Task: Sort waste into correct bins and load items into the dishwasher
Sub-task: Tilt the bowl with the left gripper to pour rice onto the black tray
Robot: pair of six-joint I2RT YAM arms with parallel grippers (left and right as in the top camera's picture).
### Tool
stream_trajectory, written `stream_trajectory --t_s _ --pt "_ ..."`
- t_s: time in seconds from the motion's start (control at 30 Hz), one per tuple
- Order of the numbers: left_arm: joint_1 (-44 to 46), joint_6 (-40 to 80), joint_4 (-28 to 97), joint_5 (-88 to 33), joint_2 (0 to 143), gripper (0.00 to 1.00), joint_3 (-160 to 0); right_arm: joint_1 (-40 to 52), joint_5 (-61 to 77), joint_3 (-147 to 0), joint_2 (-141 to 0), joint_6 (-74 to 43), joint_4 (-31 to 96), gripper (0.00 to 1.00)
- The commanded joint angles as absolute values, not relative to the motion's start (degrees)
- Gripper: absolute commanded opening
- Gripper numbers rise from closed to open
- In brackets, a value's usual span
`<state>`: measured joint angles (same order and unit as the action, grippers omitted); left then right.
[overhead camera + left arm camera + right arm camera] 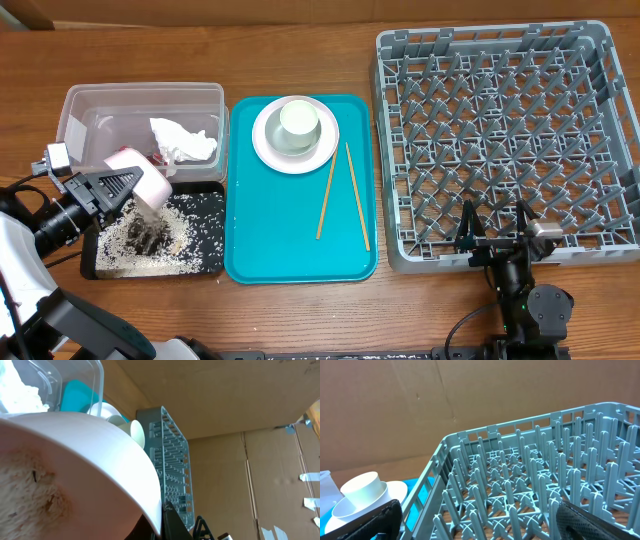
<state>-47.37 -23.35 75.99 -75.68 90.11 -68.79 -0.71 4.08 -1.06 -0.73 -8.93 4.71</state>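
Now the step in hand seems to be the emptying of waste: the left gripper (128, 190) is closed on a small bowl (138, 172) and holds it tipped over the black tray (205, 262) at the lower left of the overhead frame, where rice (190, 215) with dark bits lies scattered. The bowl is above the tray's upper left part, just below the clear tub (90, 100), in which the napkin (183, 140) and a red wrapper (157, 157) lie. Its mouth seems to point down and to the lower left, so its axis is steeply tilted; as a round thing it has no real long axis. In the left wrist view its rim and inside show. I judge that the next move calls for turning the bowl upright and carrying it across the teal tray (290, 240) to the rack (500, 130) at the right, which is without dishes. The plate (270, 150) with the cup (298, 120) on it, and the chopsticks (327, 195), wait on the teal tray; the chopsticks run nearly top to bottom, close at the top and spreading below. The right gripper (492, 235) stands open at the rack's lower edge.
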Motion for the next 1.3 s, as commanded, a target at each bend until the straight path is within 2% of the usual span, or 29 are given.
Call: stream_trajectory --t_s 0.0,0.33,0.5,1.0,1.27 --pt "-47.66 -25.74 76.12 -78.02 88.75 0.04 -68.55 -0.75 3.97 -0.45 -0.16 -8.51 4.43 1.0" --pt "-47.66 -25.69 75.13 -79.33 88.75 0.04 -68.55 -0.75 3.97 -0.45 -0.16 -8.51 4.43 1.0" --pt "-47.66 -26.83 79.31 -81.06 88.75 0.04 -68.55 -0.75 3.97 -0.45 -0.16 -8.51 4.43 1.0" --pt "-47.7 -24.12 76.27 -77.41 88.75 0.04 -68.55 -0.75 3.97 -0.45 -0.16 -8.54 4.43 1.0" --pt "-47.7 -23.9 79.11 -82.35 88.75 0.04 -68.55 -0.78 3.97 -0.45 -0.16 -8.54 4.43 1.0"
